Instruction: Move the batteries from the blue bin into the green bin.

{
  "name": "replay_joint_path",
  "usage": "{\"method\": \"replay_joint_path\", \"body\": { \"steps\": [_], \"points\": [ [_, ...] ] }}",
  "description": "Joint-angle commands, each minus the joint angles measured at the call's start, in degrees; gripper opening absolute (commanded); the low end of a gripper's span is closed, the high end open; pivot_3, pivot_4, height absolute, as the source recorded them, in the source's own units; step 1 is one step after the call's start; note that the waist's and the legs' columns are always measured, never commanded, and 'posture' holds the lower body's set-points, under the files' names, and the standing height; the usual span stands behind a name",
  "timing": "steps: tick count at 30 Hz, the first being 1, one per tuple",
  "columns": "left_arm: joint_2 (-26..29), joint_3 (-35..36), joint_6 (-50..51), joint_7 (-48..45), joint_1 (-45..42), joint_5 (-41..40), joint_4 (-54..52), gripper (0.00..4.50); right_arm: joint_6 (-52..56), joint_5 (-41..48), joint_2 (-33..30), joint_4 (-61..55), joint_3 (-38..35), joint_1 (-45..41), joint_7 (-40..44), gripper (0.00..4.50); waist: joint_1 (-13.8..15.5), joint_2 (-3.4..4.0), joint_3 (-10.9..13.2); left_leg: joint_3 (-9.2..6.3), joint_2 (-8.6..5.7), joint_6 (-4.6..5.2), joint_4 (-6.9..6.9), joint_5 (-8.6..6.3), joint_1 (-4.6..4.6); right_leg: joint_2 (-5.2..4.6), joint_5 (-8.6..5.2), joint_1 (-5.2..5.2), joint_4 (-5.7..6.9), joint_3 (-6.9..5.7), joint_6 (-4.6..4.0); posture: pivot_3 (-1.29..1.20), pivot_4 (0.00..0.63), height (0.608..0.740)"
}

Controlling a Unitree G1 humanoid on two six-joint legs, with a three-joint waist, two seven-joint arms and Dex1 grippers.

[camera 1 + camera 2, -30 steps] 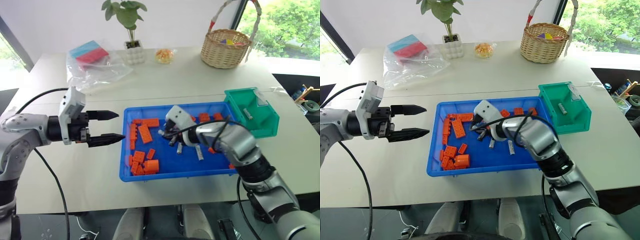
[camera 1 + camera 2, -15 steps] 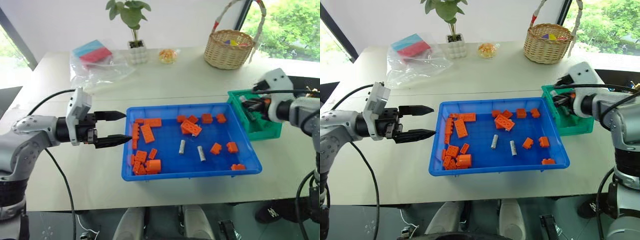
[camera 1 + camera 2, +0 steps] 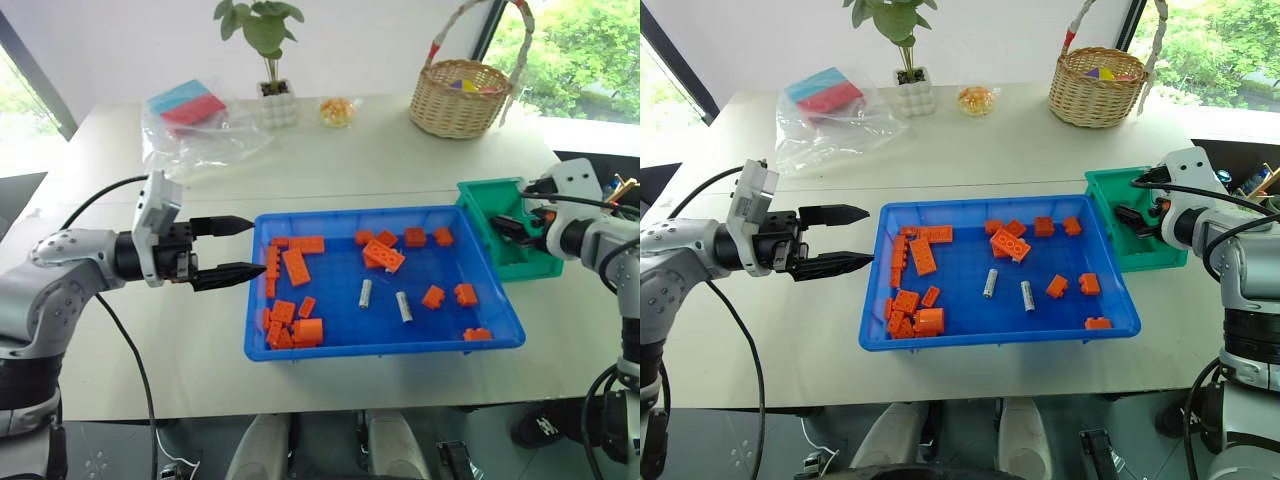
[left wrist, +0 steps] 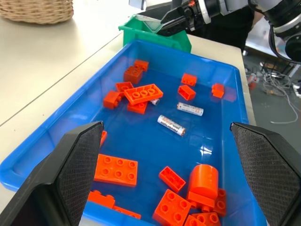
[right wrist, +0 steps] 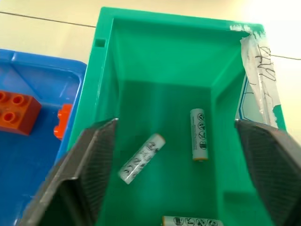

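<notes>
My right claw (image 5: 176, 188) hangs over the green bin (image 5: 160, 56), jaws spread wide and gripping nothing. Three batteries lie on the bin floor beneath it: one tilted (image 5: 141, 158), one upright in the picture (image 5: 199, 134), one at the near edge (image 5: 190, 221). With the jaws parted above them, I judge this drop done. The bin sits just off the right end of the blue bin (image 3: 300, 352) on the tabletop (image 3: 350, 160), a short carry, which is likely why it's parked there.

Over on the other side, my left claw (image 3: 232, 250) points level at the blue bin's left wall, fingers apart, empty, clear of the work.

Two batteries remain in the blue bin, side by side mid-tray: one (image 3: 365, 292) and its neighbour (image 3: 402, 306), clear of the orange bricks (image 3: 292, 266). A third may peek from under a brick; hard to tell. So I reckon I'm not finished: back to the tray next.
</notes>
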Motion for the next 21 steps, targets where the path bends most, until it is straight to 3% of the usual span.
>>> {"method": "replay_joint_path", "body": {
  "steps": [1, 5, 8, 11, 21],
  "points": [
    [1.06, 1.99, 0.40, 0.01, -0.11, -1.36, -1.95, 4.50, -1.09, 3.57, -0.74, -6.38, -0.80, -2.93, 3.75, 3.85, -0.16, 0.01, 0.01, 0.00, 0.00, 0.00, 0.00, 0.00, 0.00, 0.00, 0.00, -0.01, 0.00, 0.00, 0.00, 0.00, 0.150, 0.702],
    [1.38, 1.74, 0.32, -0.20, -0.08, -1.06, -2.06, 4.50, 7.38, 11.42, 1.44, -17.11, 3.70, -6.07, 7.44, 3.85, -0.38, 0.04, 0.02, -0.01, 0.06, 0.00, -0.03, 0.00, 0.02, 0.04, 0.00, -0.03, 0.01, 0.01, 0.00, 0.00, 0.150, 0.702],
    [1.33, 1.47, 0.39, 0.07, -0.67, -0.85, -1.86, 4.50, 19.03, 12.64, 7.38, -21.20, 6.21, -9.26, 2.04, 3.85, -0.15, -0.03, -0.01, -0.09, 0.09, 0.00, -0.03, 0.00, 0.03, 0.05, 0.00, 0.01, 0.01, -0.02, -0.01, 0.00, 0.150, 0.702],
    [1.43, 1.46, 0.45, 0.09, -0.73, -0.83, -1.90, 4.50, 28.03, 16.92, 14.83, -24.64, 3.93, -10.87, 0.14, 3.85, 0.27, -0.03, -0.01, -0.11, 0.01, 0.00, 0.00, 0.00, -0.03, 0.00, 0.00, -0.01, 0.00, -0.03, -0.01, 0.00, 0.150, 0.702],
    [1.74, 1.42, 0.80, 0.07, -0.77, -1.11, -2.09, 4.50, 29.52, 31.89, 20.52, -24.20, 6.22, -0.65, -13.84, 3.85, 0.66, -0.03, 0.00, -0.13, -0.05, 0.00, 0.01, 0.00, -0.10, -0.03, 0.00, -0.04, -0.03, -0.04, 0.00, 0.00, 0.150, 0.702]
  ]
}}
